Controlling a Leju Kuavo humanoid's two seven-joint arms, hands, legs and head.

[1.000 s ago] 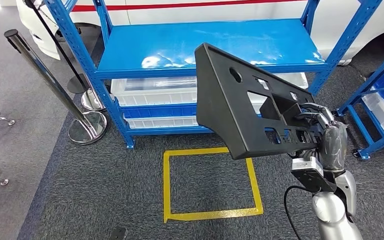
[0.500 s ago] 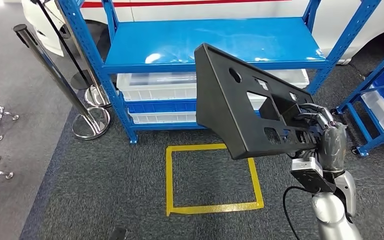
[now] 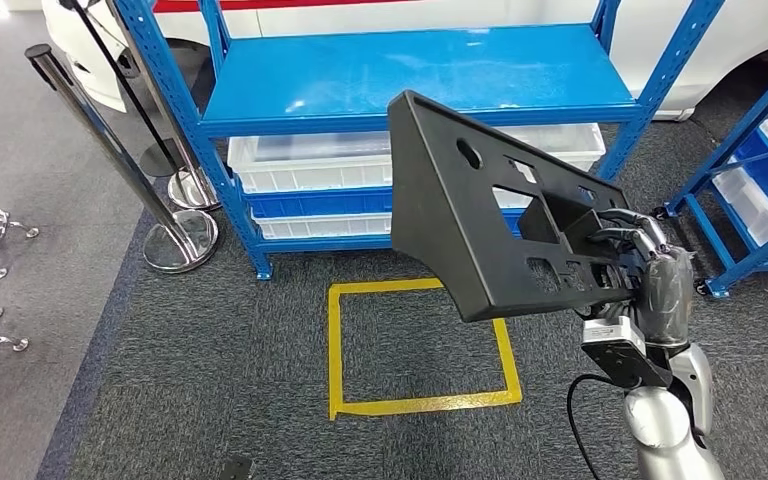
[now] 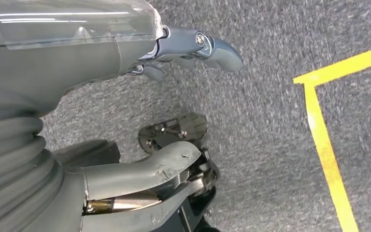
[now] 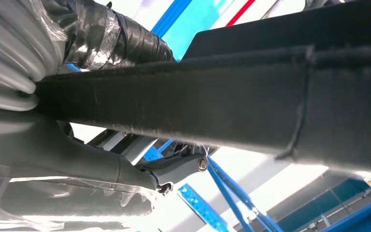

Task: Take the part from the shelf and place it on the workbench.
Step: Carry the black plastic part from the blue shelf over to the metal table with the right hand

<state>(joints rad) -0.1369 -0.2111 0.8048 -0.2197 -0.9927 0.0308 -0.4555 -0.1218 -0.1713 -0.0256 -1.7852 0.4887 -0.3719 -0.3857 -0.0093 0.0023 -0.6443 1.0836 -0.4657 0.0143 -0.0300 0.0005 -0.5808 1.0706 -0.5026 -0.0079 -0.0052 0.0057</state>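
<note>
- Head view is showing the part [image 3: 490, 205], a long black plastic panel with cut-outs, being carried in the air in front of the blue shelf [image 3: 410, 75], well above the yellow floor square [image 3: 420, 345]; no workbench is appearing here.
- The right hand [image 3: 650, 275] is gripping the part at one end, fingers hooking through a cut-out, so most of the panel is cantilevering out past the grip.
- That lever could twist the panel in the fingers as the robot is walking or turning, and it could slip or drop.
- The far corner is hanging in front of the middle of the shelf; a turn made too close could knock it there.
- In the right wrist view the thumb and fingers are clamping the panel's edge, though the contact is blurred, so how firm it is stays uncertain.
- The left hand [image 4: 193, 48] is hanging over the carpet, holding nothing, fingers loosely apart.
- Against the earlier pictures, the shelf and yellow square are sitting slightly differently in frame: the camera is moving, while the part is keeping its place in the hand.
</note>
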